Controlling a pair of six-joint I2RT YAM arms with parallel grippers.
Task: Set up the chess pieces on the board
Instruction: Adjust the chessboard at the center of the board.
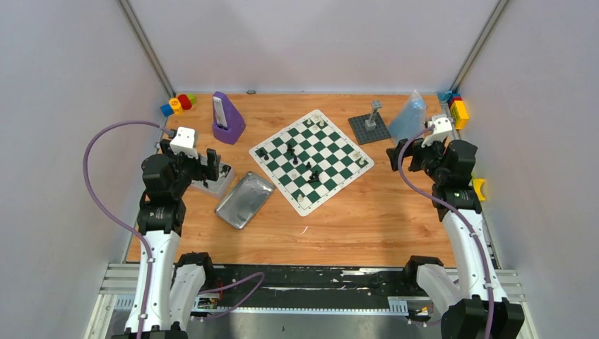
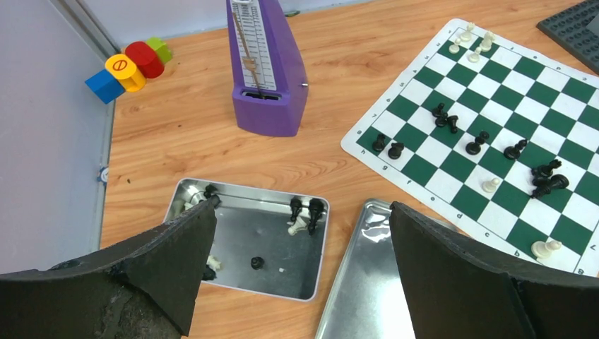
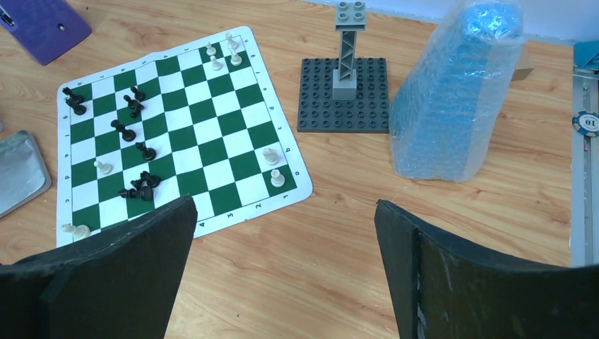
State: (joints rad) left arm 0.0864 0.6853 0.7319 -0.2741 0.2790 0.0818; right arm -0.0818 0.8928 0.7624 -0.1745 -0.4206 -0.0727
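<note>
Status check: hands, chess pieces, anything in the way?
Both open, empty: left hand by tin, right hand beside board. Chess pieces scattered on board, some toppled; more in tin. Tin lid between tin and board.

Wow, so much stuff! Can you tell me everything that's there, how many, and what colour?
board: one, green and white, middle
pieces on board: several black, several white, scattered
tin: one, silver, near left, open
pieces in tin: a few, black and white
lid: one, silver, between tin and board
metronome: one, purple, far left
left blocks: blue, yellow, red, green, far left corner
right blocks: yellow, red, blue, far right corner
baseplate: one, dark grey with a grey post, right of board
bubble wrap: one, bluish, beside baseplate
chip: one, blue and white, right edge
table: one, wooden
left gripper: black, open, over tin
right gripper: black, open, right of board
</note>
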